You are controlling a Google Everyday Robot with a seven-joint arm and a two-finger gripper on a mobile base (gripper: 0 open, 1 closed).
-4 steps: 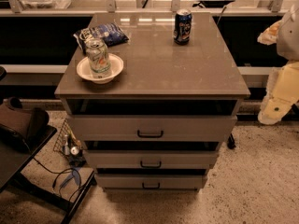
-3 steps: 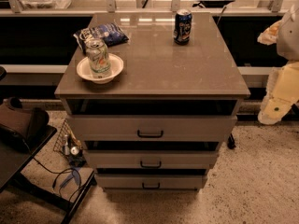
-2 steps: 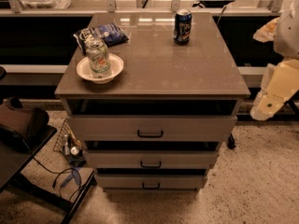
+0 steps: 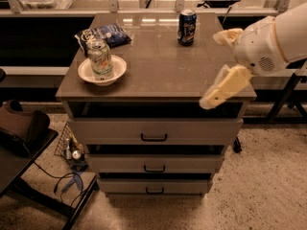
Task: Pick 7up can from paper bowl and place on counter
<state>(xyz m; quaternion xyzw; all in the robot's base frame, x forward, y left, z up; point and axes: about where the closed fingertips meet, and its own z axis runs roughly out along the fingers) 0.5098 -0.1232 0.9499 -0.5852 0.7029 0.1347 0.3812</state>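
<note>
Your gripper point(image 4: 212, 70) hangs over the counter point(image 4: 158, 66) at its right edge, its 2 fingers spread apart and holding nothing. The 7up can point(image 4: 100, 59) stands upright in the paper bowl point(image 4: 85, 74) near the left front corner.

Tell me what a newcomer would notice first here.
The pale gripper juts in from the right, fingers spread, over the right front corner of the counter. At the left edge the 7up can stands upright in the paper bowl, with a dark blue can at the back and a snack bag behind the bowl.
</note>
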